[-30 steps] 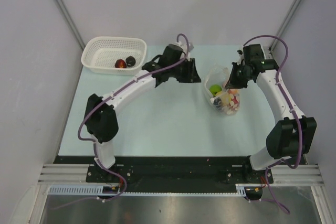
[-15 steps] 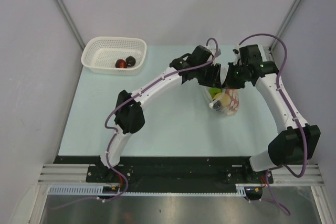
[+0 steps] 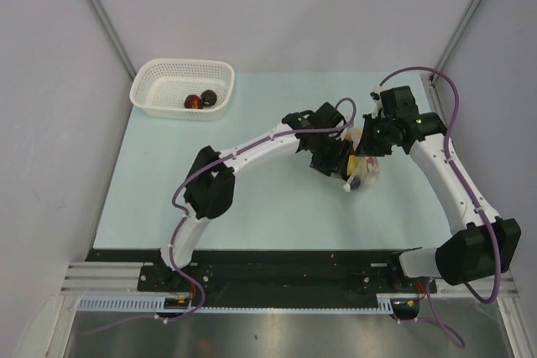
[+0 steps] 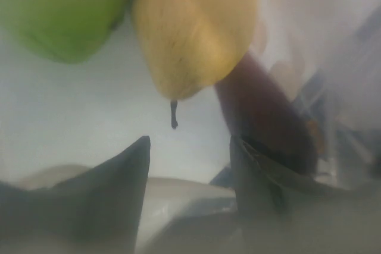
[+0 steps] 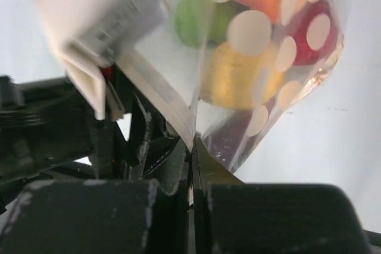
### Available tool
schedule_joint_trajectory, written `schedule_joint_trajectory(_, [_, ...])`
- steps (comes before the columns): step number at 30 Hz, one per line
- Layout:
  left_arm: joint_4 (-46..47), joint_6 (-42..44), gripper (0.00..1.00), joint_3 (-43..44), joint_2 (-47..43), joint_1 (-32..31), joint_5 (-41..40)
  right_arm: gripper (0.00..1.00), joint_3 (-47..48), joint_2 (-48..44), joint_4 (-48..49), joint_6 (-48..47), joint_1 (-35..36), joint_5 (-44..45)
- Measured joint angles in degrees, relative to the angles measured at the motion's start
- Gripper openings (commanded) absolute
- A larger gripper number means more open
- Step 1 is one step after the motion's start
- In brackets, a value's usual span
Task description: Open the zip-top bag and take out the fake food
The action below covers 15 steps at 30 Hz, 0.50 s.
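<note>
My right gripper (image 5: pixel 191 162) pinches the zip-top bag (image 5: pixel 262 69) at its edge. My left gripper (image 4: pixel 189 171), fingers spread, sits just before the fake food (image 4: pixel 193 28), tight quarters.

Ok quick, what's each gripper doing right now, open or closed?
Left gripper: open, holding nothing, pointed at the yellow toy pear.
Right gripper: closed, pinching the edge of the bag.

Robot lab cell — grey panels (image 3: pixel 294 6), bolted-arm table (image 3: pixel 252 199).
</note>
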Motion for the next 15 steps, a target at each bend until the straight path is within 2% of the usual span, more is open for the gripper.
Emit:
schedule_joint_trajectory(6, [6.6, -5.6, 0.68, -13.1, -3.1, -0.8, 6.1, 0.00, -4.1, -1.6, -0.2, 1.4, 0.5, -0.1])
schedule_joint_trajectory(10, [13.7, -11.8, 0.65, -18.8, -5.1, -0.8, 9.9, 0.00, -6.1, -2.1, -0.1, 2.9, 0.5, -0.1])
schedule_joint_trajectory(12, [16.7, -15.0, 0.60, -21.6, -6.8, -0.8, 9.9, 0.00, -6.3, -2.2, -0.1, 3.3, 0.5, -0.3])
schedule_joint_trajectory(15, [18.9, -18.5, 0.59, -23.2, -8.9, -0.6, 8.8, 0.00, -6.4, -2.3, 0.0, 4.5, 0.5, -0.7])
